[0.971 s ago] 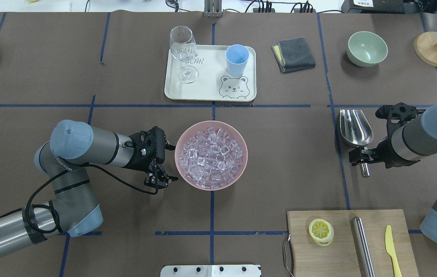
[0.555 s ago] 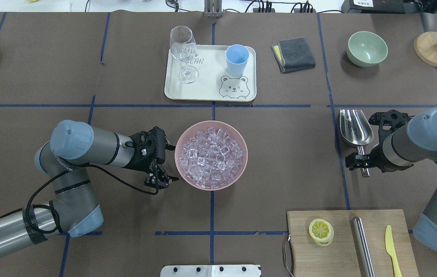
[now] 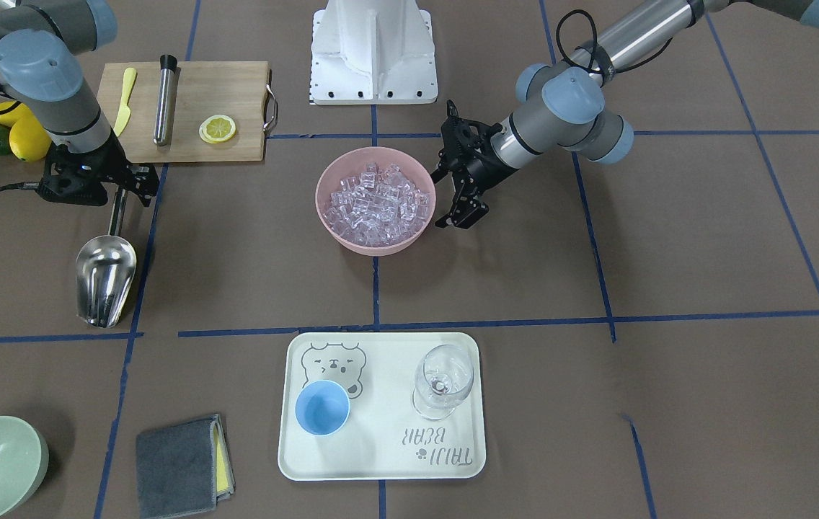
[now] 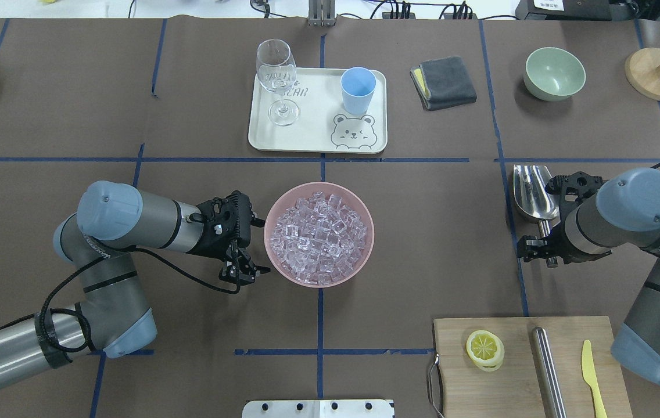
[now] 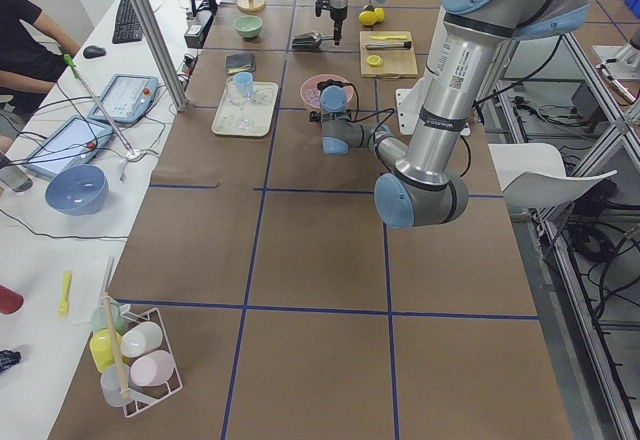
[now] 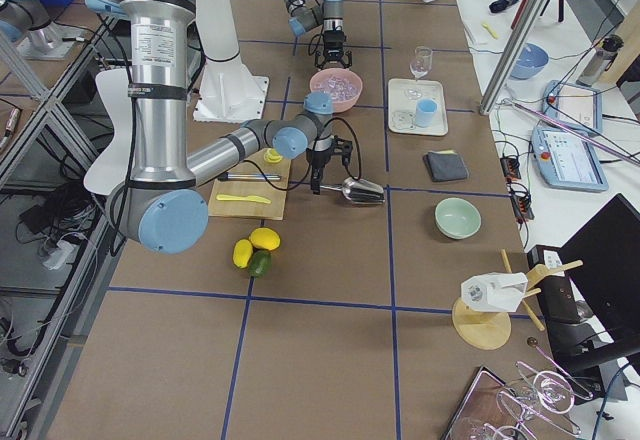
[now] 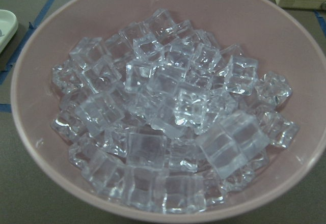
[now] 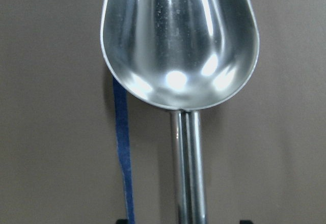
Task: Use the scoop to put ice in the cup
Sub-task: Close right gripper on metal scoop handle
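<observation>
— Where's the scoop?
— Flat on the counter, well to the robot's right of the pink bowl. The right gripper is down over the handle, fingers spread wide on either side, seemingly clear of it.
— Ice and cup?
— The ice is heaped in the bowl. The cup stands upright on the tray beyond it.
— Left gripper?
— Just beside the bowl, on the robot's left. Its fingers stand wide open.

The left arm stretches toward 3 o'clock, left end effector spread; the right arm stretches toward 9 o'clock, right end effector spread, pointing down.
</observation>
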`<control>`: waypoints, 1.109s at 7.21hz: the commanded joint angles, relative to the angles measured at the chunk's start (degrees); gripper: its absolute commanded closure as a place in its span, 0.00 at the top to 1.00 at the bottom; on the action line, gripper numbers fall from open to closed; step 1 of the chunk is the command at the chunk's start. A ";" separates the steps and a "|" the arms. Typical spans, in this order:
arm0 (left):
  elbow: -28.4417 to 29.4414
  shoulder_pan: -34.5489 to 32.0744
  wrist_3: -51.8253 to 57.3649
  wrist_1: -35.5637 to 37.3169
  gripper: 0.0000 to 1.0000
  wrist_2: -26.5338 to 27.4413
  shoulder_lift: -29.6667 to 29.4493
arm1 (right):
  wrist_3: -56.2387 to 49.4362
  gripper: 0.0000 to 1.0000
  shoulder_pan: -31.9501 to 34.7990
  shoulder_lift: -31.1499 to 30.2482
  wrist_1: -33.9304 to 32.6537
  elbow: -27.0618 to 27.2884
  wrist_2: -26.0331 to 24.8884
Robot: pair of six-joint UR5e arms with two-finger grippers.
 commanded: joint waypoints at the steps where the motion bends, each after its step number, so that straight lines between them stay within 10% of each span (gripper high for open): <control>1: -0.09 0.00 0.00 0.01 1.00 0.00 -0.03 | 0.27 0.74 0.31 -0.77 3.14 -0.61 -2.84; 8: -0.17 0.00 0.00 0.01 1.00 -0.09 -0.29 | 7.39 0.70 -3.90 -6.40 15.91 -0.60 -9.72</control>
